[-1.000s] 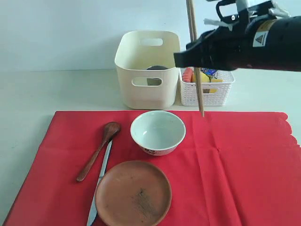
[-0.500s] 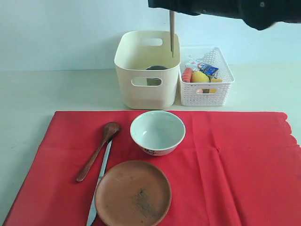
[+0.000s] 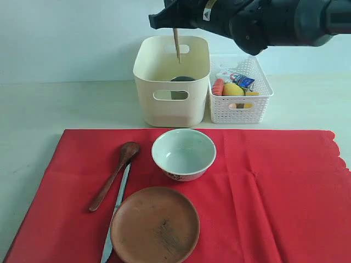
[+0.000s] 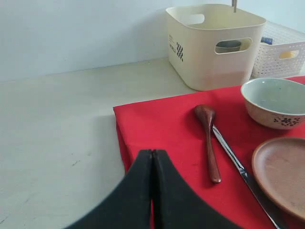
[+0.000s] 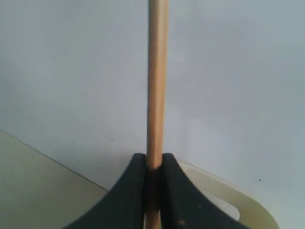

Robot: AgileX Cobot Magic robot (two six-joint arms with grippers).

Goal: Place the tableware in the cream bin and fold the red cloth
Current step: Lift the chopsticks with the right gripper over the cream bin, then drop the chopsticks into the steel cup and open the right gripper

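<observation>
Wooden chopsticks [image 3: 176,45] hung upright over the cream bin [image 3: 164,112], tips at its mouth (exterior view). Left wrist view: the left gripper [image 4: 152,164] was pressed closed, empty, near the red cloth [image 4: 167,129]'s edge. Right wrist view: the right gripper [image 5: 153,167] pinched the chopsticks.

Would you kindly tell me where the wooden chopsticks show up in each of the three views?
Exterior view: wooden chopsticks hang upright over the cream bin.
Left wrist view: only their tip shows, above the bin.
Right wrist view: upright mid-picture, clamped in the right gripper.
Shared landmark: the cream bin, seen in all three.
</observation>
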